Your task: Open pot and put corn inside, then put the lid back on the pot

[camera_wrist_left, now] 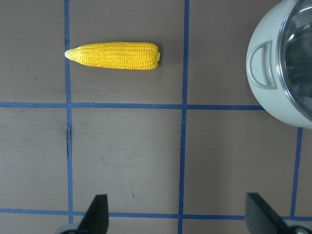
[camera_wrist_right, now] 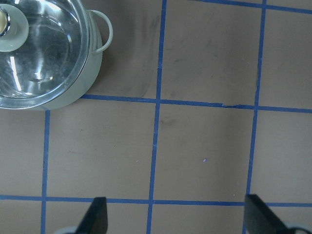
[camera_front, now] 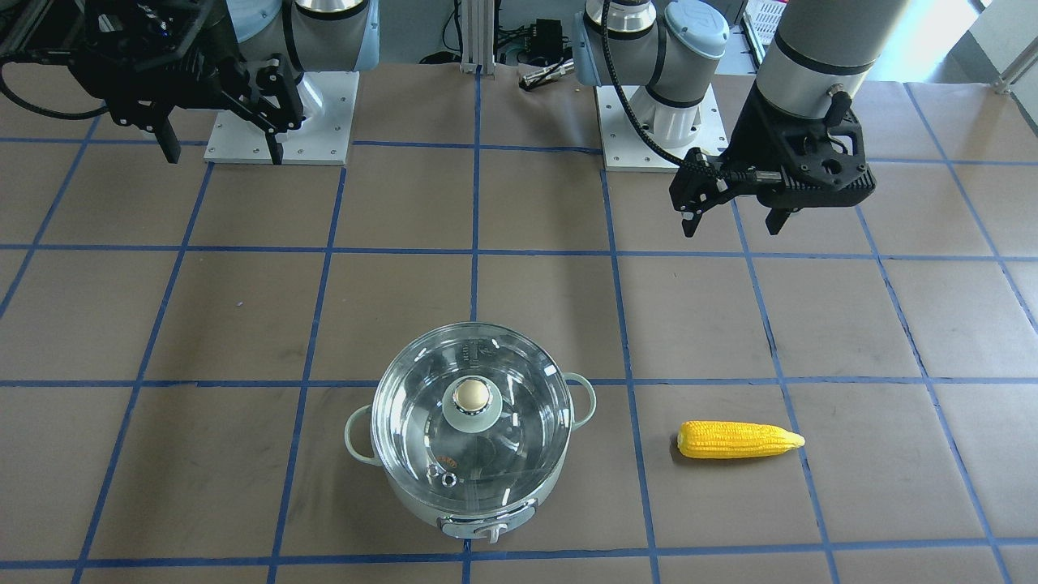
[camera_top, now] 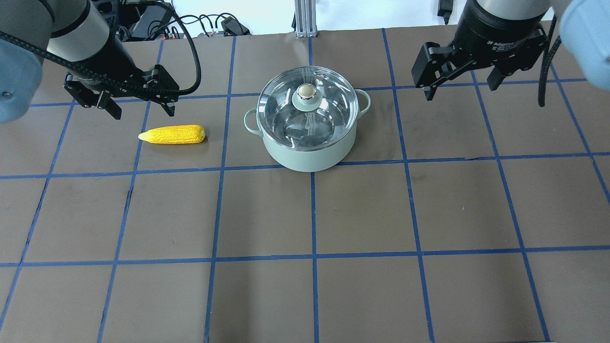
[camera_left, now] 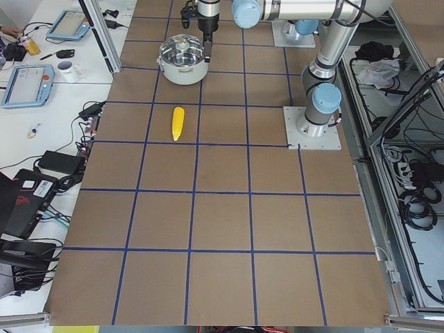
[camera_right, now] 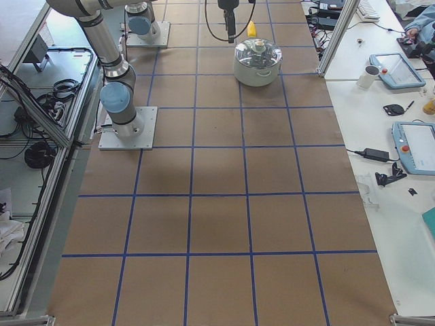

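While the lid (camera_top: 329, 119) sat on the pot (camera_top: 310, 157), no step of the task looked begun. Pot stood at the middle of the surface (camera_top: 362, 209), between the two arms.

Corn (camera_top: 172, 134) lay flat on the pot's left side, near it, not touching. Long axis ran side to side across the surface: blunt end toward the pot, tapered tip away.

Left pincer (camera_top: 143, 113) hung released and empty above the surface. Corn lay just ahead of it, on the side away from the robot's base. Left wrist view put the cob parallel to the line between the two fingertips (camera_wrist_left: 97, 212).

Right pincer (camera_top: 461, 93) also spread wide and empty, raised, well apart from the pot on its right side.

Judgement: lid first, by its ball knob (camera_top: 307, 91), likely the right arm's job. Left arm was plainly nearer the corn. It would probably need a wrist turn to close across the cob, not along it.
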`<state>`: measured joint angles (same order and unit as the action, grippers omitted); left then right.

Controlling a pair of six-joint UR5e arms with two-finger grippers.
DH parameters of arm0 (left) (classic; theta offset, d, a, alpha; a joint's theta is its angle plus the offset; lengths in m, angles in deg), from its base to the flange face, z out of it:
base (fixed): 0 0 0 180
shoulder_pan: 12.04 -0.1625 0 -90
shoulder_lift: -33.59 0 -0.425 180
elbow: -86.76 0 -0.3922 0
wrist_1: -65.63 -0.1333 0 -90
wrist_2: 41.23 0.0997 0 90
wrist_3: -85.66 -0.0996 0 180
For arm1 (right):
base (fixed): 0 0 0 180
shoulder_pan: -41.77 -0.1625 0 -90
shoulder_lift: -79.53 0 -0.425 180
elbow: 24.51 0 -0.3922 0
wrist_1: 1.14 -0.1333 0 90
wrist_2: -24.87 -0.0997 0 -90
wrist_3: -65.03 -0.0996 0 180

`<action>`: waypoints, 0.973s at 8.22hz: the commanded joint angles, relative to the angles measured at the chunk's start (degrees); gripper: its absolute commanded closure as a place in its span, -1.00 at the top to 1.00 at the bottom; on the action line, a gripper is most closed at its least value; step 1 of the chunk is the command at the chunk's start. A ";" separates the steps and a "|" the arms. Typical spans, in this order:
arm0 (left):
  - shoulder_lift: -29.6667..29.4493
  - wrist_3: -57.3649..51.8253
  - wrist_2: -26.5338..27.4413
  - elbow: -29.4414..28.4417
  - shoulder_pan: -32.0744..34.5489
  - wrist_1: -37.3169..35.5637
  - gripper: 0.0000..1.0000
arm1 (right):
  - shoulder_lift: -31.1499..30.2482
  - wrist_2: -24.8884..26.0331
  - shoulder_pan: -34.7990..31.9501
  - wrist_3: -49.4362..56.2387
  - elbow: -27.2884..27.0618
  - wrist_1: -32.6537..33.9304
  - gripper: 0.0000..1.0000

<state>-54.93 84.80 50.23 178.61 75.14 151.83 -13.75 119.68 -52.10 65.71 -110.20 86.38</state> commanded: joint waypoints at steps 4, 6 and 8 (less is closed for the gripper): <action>-0.06 -7.61 4.41 -0.09 0.00 0.37 1.00 | 0.03 -0.33 -0.09 -0.24 -0.18 0.02 1.00; -2.08 -22.82 3.73 -0.18 -1.05 -1.72 1.00 | 0.55 -1.30 -0.09 -0.15 -0.18 0.19 1.00; -3.58 -40.17 3.90 -0.62 -1.84 -6.02 1.00 | 0.91 -4.98 -0.09 -0.59 -0.18 0.19 1.00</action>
<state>-57.17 59.84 53.99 178.35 74.04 149.54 -13.13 117.18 -52.18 65.43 -110.38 86.56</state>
